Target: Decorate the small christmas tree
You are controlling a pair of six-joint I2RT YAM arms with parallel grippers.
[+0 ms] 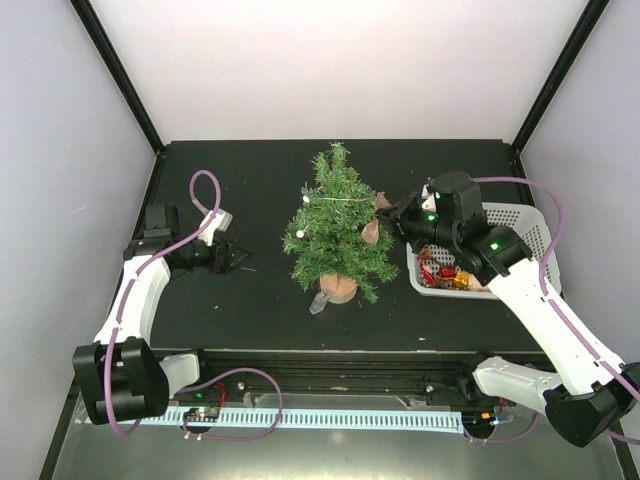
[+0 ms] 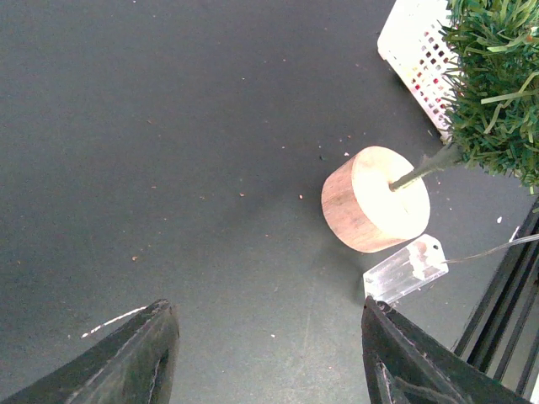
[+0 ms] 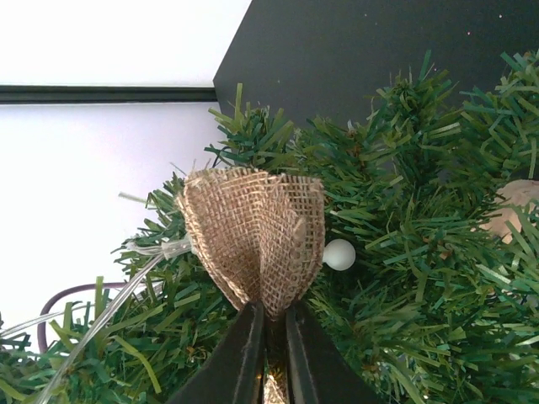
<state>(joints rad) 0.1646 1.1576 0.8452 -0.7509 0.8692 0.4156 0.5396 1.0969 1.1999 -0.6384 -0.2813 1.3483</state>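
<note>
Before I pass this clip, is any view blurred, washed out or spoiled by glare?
Top view: even light, tree sharp, no glare on the black table. Left wrist view: wooden base crisp, with a faint soft shadow beside it. Right wrist view: burlap ornament in focus, white wall behind it washed out.

Small green tree, upright on a round wooden base.
The tree (image 1: pixel 338 225), cone-shaped and bristly, stands between the two claws. It is well right of the left claw (image 1: pixel 235 257), and its right-side branches touch the right claw (image 1: pixel 392 215). Its tan base (image 2: pixel 375 199) sits on the table (image 2: pixel 168 168), ahead and right of the left claw's spread fingers. A clear wire (image 3: pixel 143 278) threads the branches. Burlap (image 3: pixel 253 236), pinched at its middle by the right claw, lies against the needles, with a white bead (image 3: pixel 338 254) just right of it.
</note>
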